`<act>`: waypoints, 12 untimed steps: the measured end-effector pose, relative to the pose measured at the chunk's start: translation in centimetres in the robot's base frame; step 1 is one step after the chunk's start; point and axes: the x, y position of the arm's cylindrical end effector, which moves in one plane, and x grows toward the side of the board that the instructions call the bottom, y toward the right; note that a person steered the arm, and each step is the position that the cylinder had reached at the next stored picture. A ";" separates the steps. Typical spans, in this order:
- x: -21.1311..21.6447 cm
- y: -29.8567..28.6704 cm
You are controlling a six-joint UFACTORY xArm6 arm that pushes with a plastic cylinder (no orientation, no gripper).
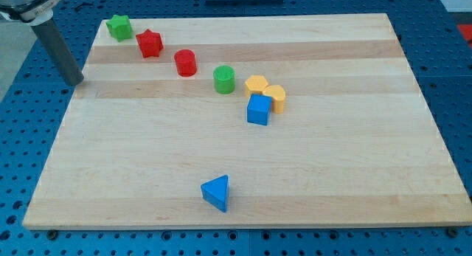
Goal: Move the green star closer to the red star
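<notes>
The green star [118, 26] lies at the board's top left corner. The red star [149, 43] lies just to its lower right, with a small gap between them. My tip [76, 82] rests at the board's left edge, below and to the left of the green star, apart from every block.
A red cylinder [185, 63] and a green cylinder [224, 80] continue the diagonal row toward the view's right. Two yellow blocks [266, 91] and a blue cube [259, 109] cluster near the middle. A blue triangle [216, 192] lies near the bottom. The wooden board [354, 160] sits on a blue perforated table.
</notes>
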 end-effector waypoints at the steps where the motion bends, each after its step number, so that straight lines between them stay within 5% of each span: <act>1: -2.2 0.0; 5: -17.4 0.8; 8: -13.2 14.8; 11: -17.3 14.1; 12: -16.4 8.2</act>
